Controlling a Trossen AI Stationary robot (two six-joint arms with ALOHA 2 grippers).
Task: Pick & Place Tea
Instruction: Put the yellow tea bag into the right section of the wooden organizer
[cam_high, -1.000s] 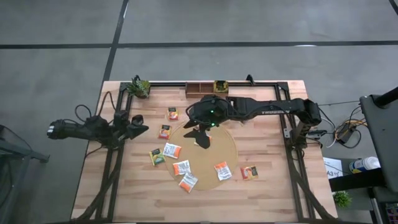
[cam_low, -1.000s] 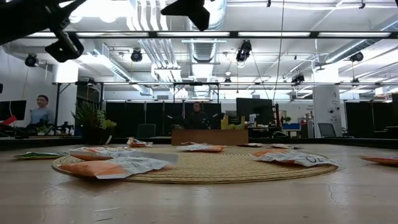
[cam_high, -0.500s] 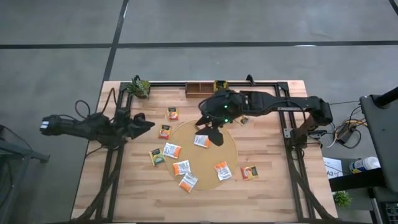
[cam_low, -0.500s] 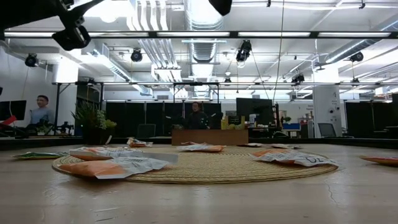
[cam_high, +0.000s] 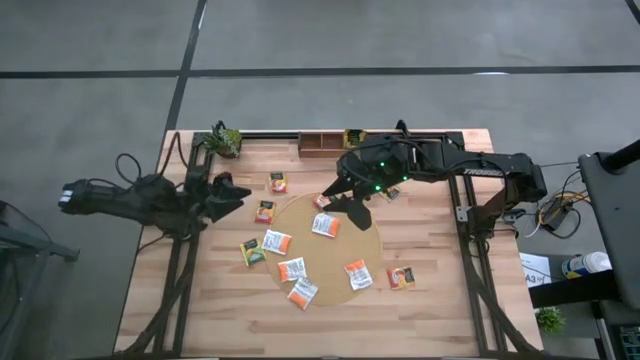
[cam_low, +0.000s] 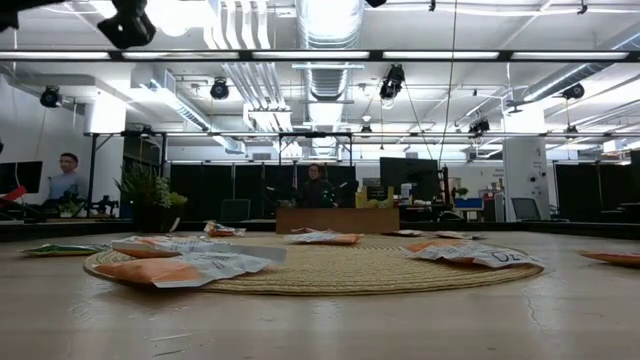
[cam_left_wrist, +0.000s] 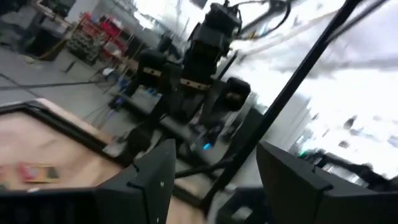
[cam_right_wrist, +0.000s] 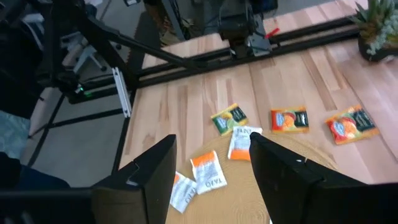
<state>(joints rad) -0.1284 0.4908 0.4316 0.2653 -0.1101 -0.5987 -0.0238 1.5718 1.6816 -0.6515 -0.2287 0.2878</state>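
Compared with half a second back, the right gripper (cam_high: 345, 200) has pulled a bit further toward the far right of the mat (cam_high: 365, 240), and the white sachet (cam_high: 325, 224) it was hanging over now lies in plain sight. Its fingers (cam_right_wrist: 152, 177) are spread wide with nothing between them. The left gripper (cam_high: 235, 195) hasn't really gone anywhere; it sits at the table's (cam_high: 440, 300) left edge with its jaws apart too, and that arm has just shifted slightly.

None of the sachets have budged. On the mat: the white one near the far side, two more white-and-orange ones (cam_high: 293, 269) toward the near left, one at the left rim, and another (cam_high: 358, 274) near the right rim. Off the mat there's an orange one (cam_high: 278, 182) and another (cam_high: 265, 211) on the left, a green one (cam_high: 252, 252), and an orange one (cam_high: 401, 277) on the right.

They're all lying flat, and since they're square there's no real long axis; most sit turned at a slight angle to the table edges.

At the back edge there's a wooden tray (cam_high: 321, 144) with a green sachet (cam_high: 354, 138) in its right end, and a small plant (cam_high: 222, 140) in the far left corner. The right arm crosses over the far right part of the mat. In the low view a person (cam_low: 66, 178) is visible well behind the table.
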